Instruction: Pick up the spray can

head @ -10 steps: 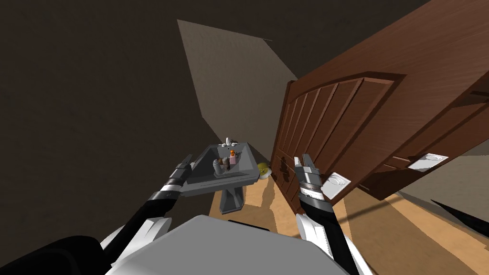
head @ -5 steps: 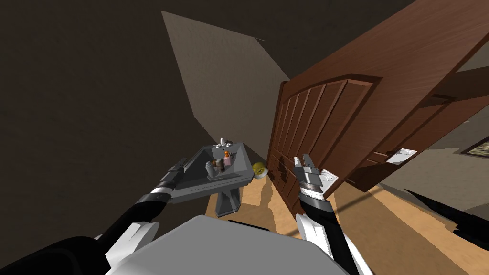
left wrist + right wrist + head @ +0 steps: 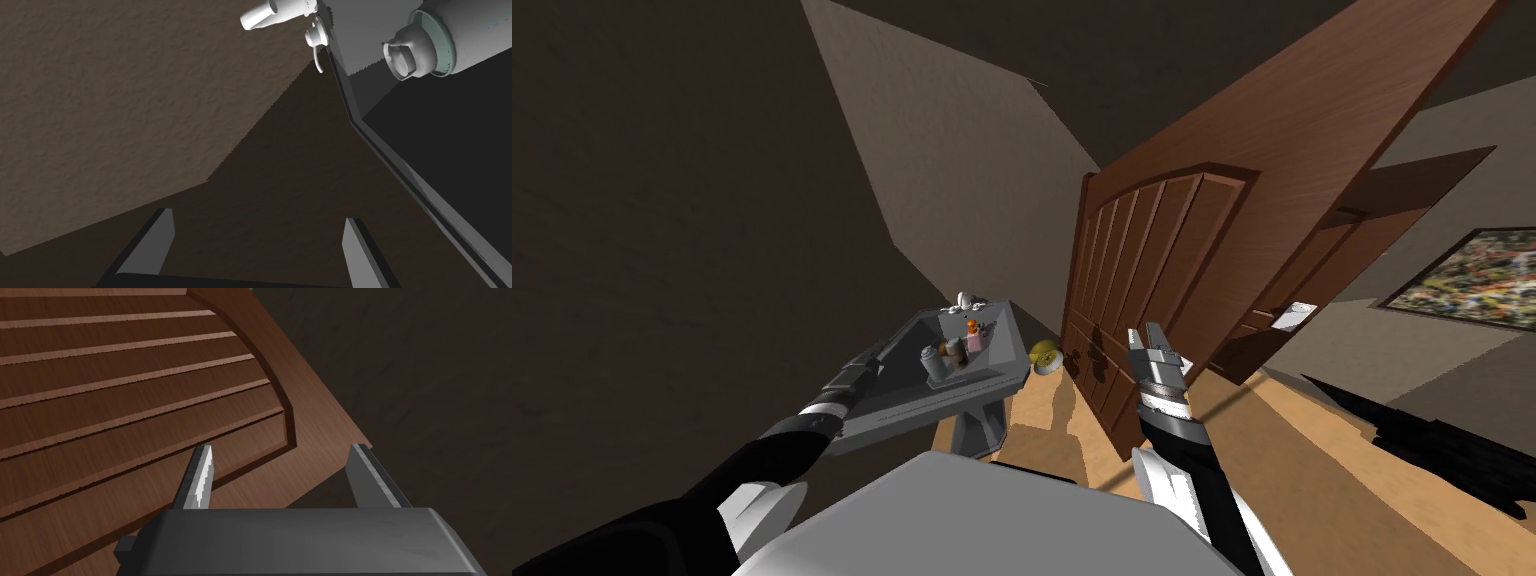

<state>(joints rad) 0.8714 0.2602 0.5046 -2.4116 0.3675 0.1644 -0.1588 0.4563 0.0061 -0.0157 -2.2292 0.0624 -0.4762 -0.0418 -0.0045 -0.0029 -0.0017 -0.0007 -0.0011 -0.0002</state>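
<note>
A pale grey cylindrical spray can with a stepped nozzle cap (image 3: 933, 362) stands on the grey pedestal sink (image 3: 912, 415), lower left of centre in the head view. It is the nearest of a short row of items, just beside a small brown container (image 3: 952, 348) and a pink bottle with an orange cap (image 3: 974, 340). The white faucet (image 3: 965, 299) is at the far rim. I cannot tell whether the can rests on the ledge or in the bowl. It looks upright, its long axis rising from the sink and the cap on top; its lean matches the slant of the whole picture. In the left wrist view the axis runs crosswise, the cap end pointing toward the faucet, which suggests that hand is rolled onto its side. The left gripper (image 3: 872, 357) sits at the sink's outer left edge, fingers spread wide with nothing between them. It looks lined up along the rim, with the can off to one side beyond the fingers, so a reach inward seems needed. The right gripper (image 3: 1147, 332), right of centre, is also spread wide and empty, facing the panelled brown wooden door (image 3: 1172, 230), apparently parked clear of the work.
</note>
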